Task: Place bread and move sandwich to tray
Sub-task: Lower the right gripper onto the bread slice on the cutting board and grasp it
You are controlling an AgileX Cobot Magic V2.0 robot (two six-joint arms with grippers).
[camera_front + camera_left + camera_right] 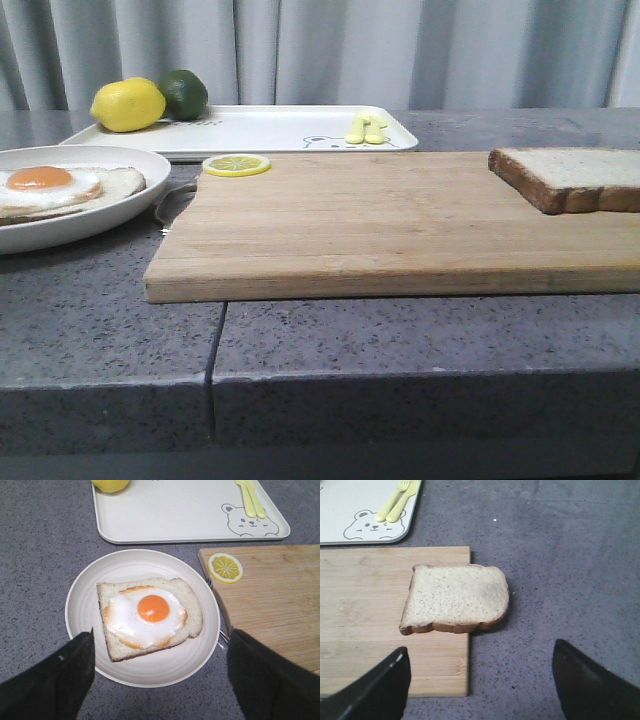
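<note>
I see the bread (pixel 455 599) lying flat, crumb face up, on the right end of the wooden cutting board (pixel 380 225), with one side overhanging the board's edge above the grey counter (pixel 110 330). From the board's middle in the front view it sits at about two o'clock. Nothing has hold of it.

The sandwich (pixel 149 616) is only half built: a fried egg with an orange yolk on one slice of toast, on the round white plate (pixel 82 607), and no top slice yet. The plate rests on the counter at nine o'clock from the board, just beside its rounded corner. The tray (pixel 280 128) lies beyond both, at about eleven o'clock from the board's middle, carrying a lemon (pixel 128 104), a lime (pixel 184 93) and pale yellow cutlery (pixel 366 128). A lemon slice (pixel 236 164) sits on the board's far-left corner by the tray.

So I judge that nothing of the task is done: the bread has yet to go onto the egg, and the plate has yet to go to the tray.

My right gripper (pixel 482 680) hangs above the bread with its fingers spread wide, touching nothing. My left gripper (pixel 160 672) hangs over the plate, partly open and empty, its fingers straddling the plate's near rim without visible contact.
</note>
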